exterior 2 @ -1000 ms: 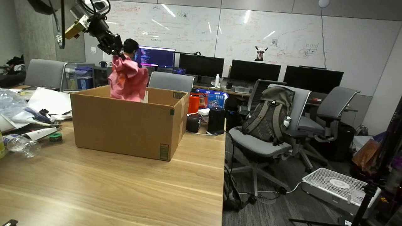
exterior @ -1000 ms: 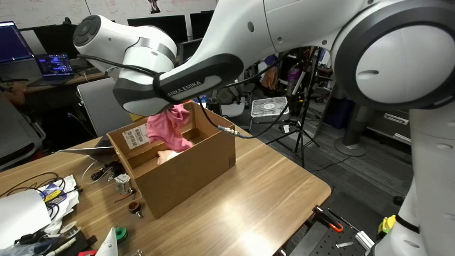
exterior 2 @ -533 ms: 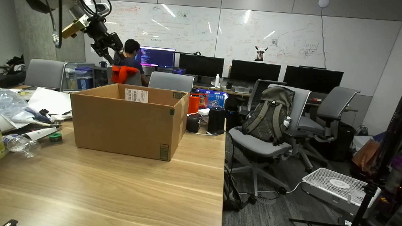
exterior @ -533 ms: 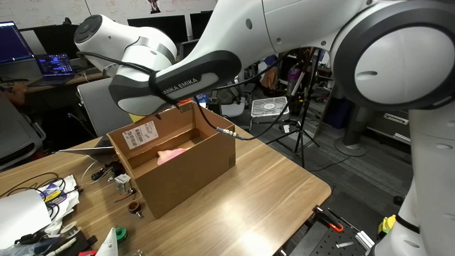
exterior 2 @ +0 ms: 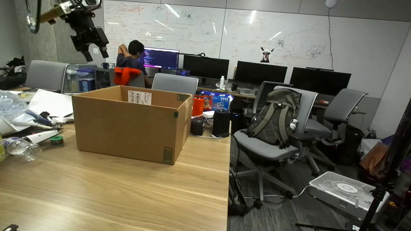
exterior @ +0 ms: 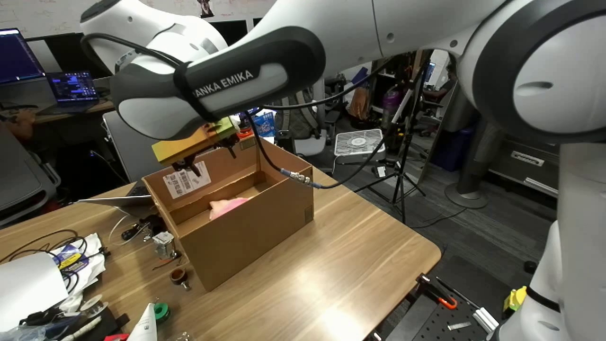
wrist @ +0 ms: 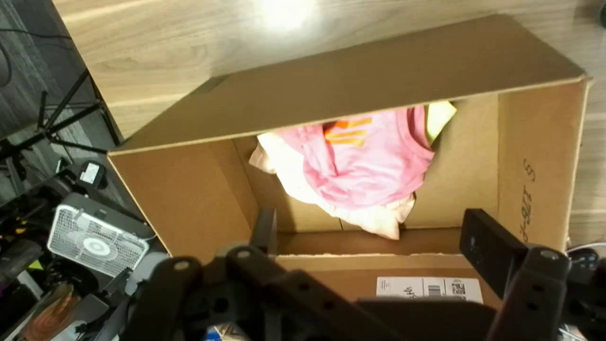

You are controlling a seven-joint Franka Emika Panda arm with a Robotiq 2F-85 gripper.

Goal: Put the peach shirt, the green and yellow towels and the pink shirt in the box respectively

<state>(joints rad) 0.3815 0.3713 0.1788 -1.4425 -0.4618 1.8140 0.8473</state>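
Inside the cardboard box (exterior: 255, 232) lies the pink shirt (wrist: 374, 161), crumpled, with orange stripes showing in the wrist view. The pale peach shirt (wrist: 383, 222) spreads out beneath it. A yellow-green towel corner (wrist: 439, 117) pokes out beside the pink collar; what else there is of the green and yellow towels is hidden. My gripper (wrist: 369, 225) hangs above the box with its fingers wide apart and nothing between them. In an exterior view the gripper (exterior 2: 97, 56) is well above the box rim, and the box walls hide the clothes there.
Papers (exterior: 33, 289), cables and small parts crowd the table beside the box. A plastic bottle (exterior 2: 22, 149) and a green-capped item (exterior 2: 56, 140) lie near it. An orange bottle (exterior 2: 197, 106) and a black speaker-like object (exterior 2: 221, 123) stand by its far corner.
The pink shirt hung from my gripper a second ago; it was let go and dropped into the box. The gripper opened, then moved away leftward in one exterior view.
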